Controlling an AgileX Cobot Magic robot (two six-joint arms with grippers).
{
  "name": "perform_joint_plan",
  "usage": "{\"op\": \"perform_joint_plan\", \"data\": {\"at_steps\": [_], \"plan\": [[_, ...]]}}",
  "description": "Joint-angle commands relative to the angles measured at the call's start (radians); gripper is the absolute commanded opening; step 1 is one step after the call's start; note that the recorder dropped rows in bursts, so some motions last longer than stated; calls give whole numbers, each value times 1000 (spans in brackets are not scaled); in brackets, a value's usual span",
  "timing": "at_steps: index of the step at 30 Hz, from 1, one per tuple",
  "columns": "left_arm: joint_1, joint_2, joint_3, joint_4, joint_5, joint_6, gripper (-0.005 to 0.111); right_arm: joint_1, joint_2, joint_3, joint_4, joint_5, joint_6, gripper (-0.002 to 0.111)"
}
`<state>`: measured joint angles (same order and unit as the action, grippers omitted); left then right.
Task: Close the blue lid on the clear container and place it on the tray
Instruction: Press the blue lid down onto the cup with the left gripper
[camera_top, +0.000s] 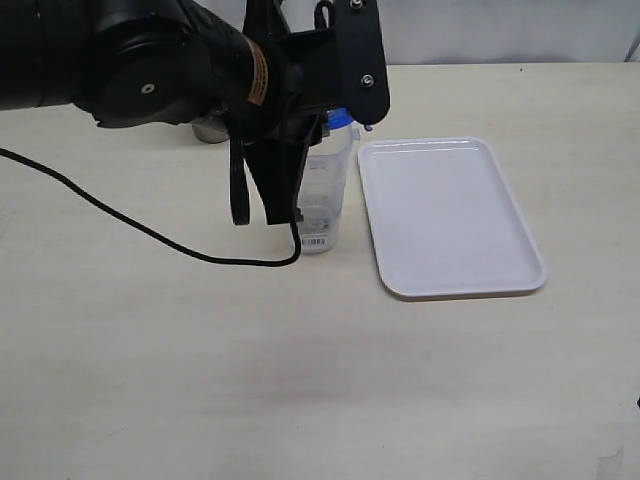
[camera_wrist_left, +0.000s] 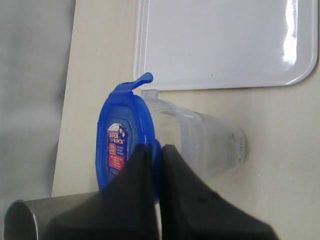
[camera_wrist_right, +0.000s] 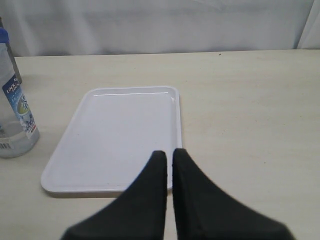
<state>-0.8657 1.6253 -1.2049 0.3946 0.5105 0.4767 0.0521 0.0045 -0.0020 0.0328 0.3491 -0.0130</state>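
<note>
The clear container (camera_top: 326, 195) stands upright just left of the tray (camera_top: 450, 215), its barcode label near the base. The blue lid (camera_wrist_left: 122, 145) sits on its mouth, sticker up, with one clip tab (camera_wrist_left: 141, 80) sticking out toward the tray. My left gripper (camera_wrist_left: 154, 146) reaches in from above and is shut on the lid's near edge, blue showing in the thin slit between its fingers. In the exterior view the black left arm (camera_top: 200, 65) hides most of the lid (camera_top: 342, 118). My right gripper (camera_wrist_right: 169, 152) hangs shut and holds nothing, well off to the right of the tray (camera_wrist_right: 120, 130).
A grey metal tumbler (camera_wrist_left: 20, 220) stands close behind the container, partly hidden by the arm in the exterior view (camera_top: 210, 128). A black cable (camera_top: 140, 228) hangs from the left arm and curves up to its gripper near the container's base.
</note>
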Motion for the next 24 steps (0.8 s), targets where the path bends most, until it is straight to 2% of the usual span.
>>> {"op": "perform_joint_plan", "data": {"at_steps": [1,24], "plan": [[-7,-8,-5,-13,17,5,0,-4,-5,2,5,-4,1,4],[-7,24,-5,-83,47,19,0,-4,-5,2,5,-4,1,4]]}}
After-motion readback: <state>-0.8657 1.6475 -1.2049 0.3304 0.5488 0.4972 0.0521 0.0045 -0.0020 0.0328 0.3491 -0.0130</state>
